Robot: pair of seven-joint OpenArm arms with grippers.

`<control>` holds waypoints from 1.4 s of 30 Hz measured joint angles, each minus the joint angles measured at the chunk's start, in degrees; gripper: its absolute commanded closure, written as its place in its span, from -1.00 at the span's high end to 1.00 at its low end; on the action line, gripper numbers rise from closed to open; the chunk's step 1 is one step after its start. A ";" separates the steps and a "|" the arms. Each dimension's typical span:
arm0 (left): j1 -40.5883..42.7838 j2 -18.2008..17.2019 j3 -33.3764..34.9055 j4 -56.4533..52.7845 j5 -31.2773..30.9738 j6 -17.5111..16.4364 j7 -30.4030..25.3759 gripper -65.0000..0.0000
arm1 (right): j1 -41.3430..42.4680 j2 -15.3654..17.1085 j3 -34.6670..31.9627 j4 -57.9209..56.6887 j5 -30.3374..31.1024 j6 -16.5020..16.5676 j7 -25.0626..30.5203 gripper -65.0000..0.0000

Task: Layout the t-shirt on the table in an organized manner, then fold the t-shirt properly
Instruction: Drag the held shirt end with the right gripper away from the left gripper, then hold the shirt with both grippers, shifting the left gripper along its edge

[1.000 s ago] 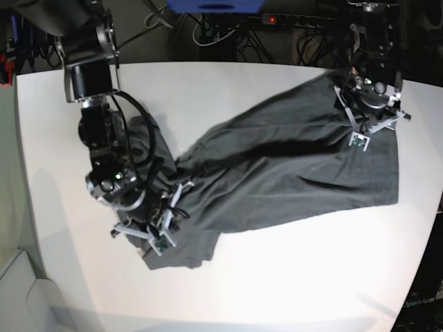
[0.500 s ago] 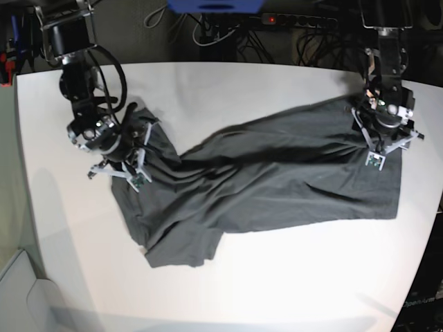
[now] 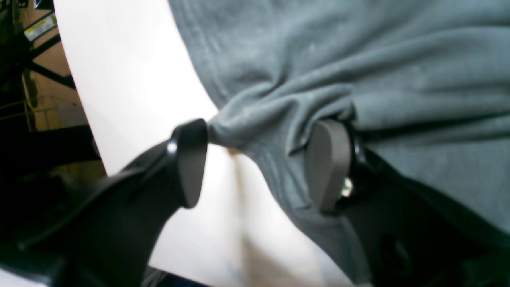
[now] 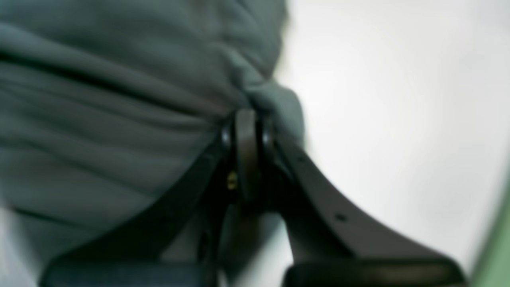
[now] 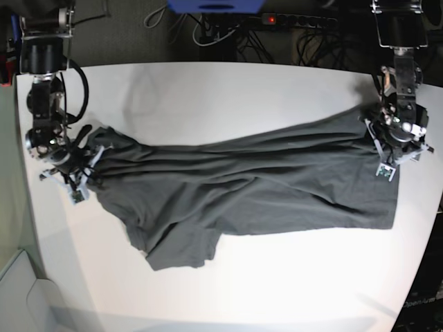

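The dark grey t-shirt lies stretched lengthwise across the white table, pulled between my two grippers. At the table's right edge my left gripper holds the shirt's right end. In the left wrist view its jaws stand partly apart, with a thick bunch of the t-shirt pinched between the pads. At the left of the table my right gripper is shut on the shirt's other end. The right wrist view shows its fingertips clamped on a gathered corner of the t-shirt. A sleeve sticks out toward the front.
Behind the table's far edge lie a power strip and tangled cables, with a blue object above them. Both grippers work close to the table's side edges. Bare white tabletop spreads in front of the shirt.
The right arm swung from the front left to the far left, dragging its end of the shirt outward. The left gripper shifted right and forward. The shirt is now stretched longer and flatter.
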 measured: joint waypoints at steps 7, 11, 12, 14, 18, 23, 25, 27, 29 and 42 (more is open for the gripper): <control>1.92 -0.11 -0.35 13.31 0.52 0.13 2.27 0.17 | -3.10 -2.56 2.86 17.20 -1.01 -1.22 -0.20 -0.97; 5.77 1.14 -0.28 23.08 0.94 0.09 8.39 0.17 | -9.88 -5.57 2.56 27.06 -0.94 -0.33 -1.14 -0.97; 6.43 1.86 -0.37 24.85 1.01 0.04 9.57 0.17 | -11.10 -6.47 2.73 28.41 -1.36 -0.57 -1.77 -0.97; 6.73 2.51 0.00 27.28 1.01 0.02 9.84 0.17 | -11.85 -8.17 2.67 30.42 -1.25 -0.52 -1.46 -0.97; 7.67 4.15 -0.31 26.53 0.90 0.09 9.79 0.17 | -12.98 -9.03 2.73 33.27 -0.85 -0.72 -0.39 -0.97; 8.76 6.34 -0.46 22.62 0.70 -0.02 11.04 0.29 | -15.19 -8.92 1.36 32.89 -1.22 -0.50 -1.25 -0.97; 8.00 7.61 -0.63 22.97 0.92 0.13 9.84 0.41 | -15.41 -8.76 1.51 33.46 -1.18 -0.46 -0.42 -0.97; 7.80 8.37 -0.52 22.82 0.46 0.07 8.76 0.46 | -15.98 -8.74 1.97 33.55 -1.25 2.47 -0.59 -0.97; 8.20 8.98 -0.55 22.47 0.66 -0.07 7.93 0.45 | -16.70 -8.79 1.99 33.46 -1.33 5.77 -1.38 -0.97; 8.07 11.65 -6.10 13.60 1.11 0.50 3.41 0.45 | -16.48 -8.74 1.99 33.46 -1.27 6.19 -3.26 -0.97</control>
